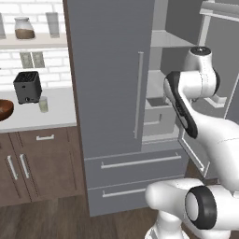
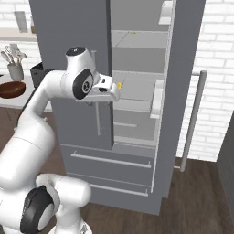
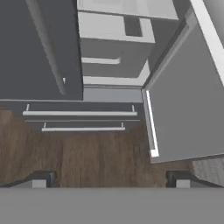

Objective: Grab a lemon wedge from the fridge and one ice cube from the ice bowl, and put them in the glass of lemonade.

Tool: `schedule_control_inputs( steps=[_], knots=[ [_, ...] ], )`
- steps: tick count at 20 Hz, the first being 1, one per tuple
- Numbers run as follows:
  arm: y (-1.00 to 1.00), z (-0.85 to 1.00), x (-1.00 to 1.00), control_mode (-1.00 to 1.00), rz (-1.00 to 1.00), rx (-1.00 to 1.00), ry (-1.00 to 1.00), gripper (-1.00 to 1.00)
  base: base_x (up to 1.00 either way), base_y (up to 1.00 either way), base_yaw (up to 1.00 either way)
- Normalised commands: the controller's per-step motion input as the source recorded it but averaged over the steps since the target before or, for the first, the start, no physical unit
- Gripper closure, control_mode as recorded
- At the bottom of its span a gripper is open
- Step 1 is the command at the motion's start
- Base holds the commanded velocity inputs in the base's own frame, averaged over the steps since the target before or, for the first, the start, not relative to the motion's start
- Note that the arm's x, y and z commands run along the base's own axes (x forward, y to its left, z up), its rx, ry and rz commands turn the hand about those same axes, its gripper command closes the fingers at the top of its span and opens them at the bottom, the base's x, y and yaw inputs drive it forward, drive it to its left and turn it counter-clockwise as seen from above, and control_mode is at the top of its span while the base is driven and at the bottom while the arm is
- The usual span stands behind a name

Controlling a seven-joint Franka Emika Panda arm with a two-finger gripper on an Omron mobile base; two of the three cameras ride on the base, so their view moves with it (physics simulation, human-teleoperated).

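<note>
The grey fridge [image 1: 109,70] has its left door closed and its right door [image 2: 183,68] swung wide open, showing pale shelves. A tiny yellow lemon wedge [image 2: 119,85] lies at the front of a middle shelf, right beside my hand. My gripper [image 2: 111,96] hovers at the fridge opening and points down. In the hand view my gripper [image 3: 109,179] stands open, its fingertips [image 3: 41,178] far apart with nothing between them, above the fridge drawers [image 3: 81,113] and the wood floor. The ice bowl [image 1: 3,109] and the glass of lemonade [image 1: 43,104] stand on the counter far to the left.
A black toaster [image 1: 27,87] stands behind the glass. A grey utensil cup [image 2: 15,71] sits behind the ice bowl [image 2: 12,89]. Brown cabinets [image 1: 37,163] are under the counter. The open door's long handle [image 2: 194,119] juts out on the right.
</note>
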Motion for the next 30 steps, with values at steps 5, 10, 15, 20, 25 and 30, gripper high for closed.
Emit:
schedule_control_inputs(
  steps=[5,10,15,20,25,30],
  knots=[
    [0.60,0.00,-0.06,-1.00,0.11,0.16,-0.17,-1.00,0.00,0.00,0.00],
    [0.89,0.04,0.41,-1.00,0.04,0.11,-0.11,-1.00,0.00,0.00,0.00],
    [0.88,0.01,0.87,-1.00,0.00,0.00,0.00,-1.00,0.00,0.00,0.00],
    [0.26,-0.02,0.64,-1.00,-0.03,-0.01,-0.06,-1.00,0.00,0.00,0.00],
    [-0.22,0.00,0.54,-1.00,-0.09,-0.01,-0.05,-1.00,0.00,0.00,0.00],
    [-0.45,-0.09,0.59,-1.00,-0.03,0.00,-0.01,-1.00,0.00,0.00,0.00]
  ],
)
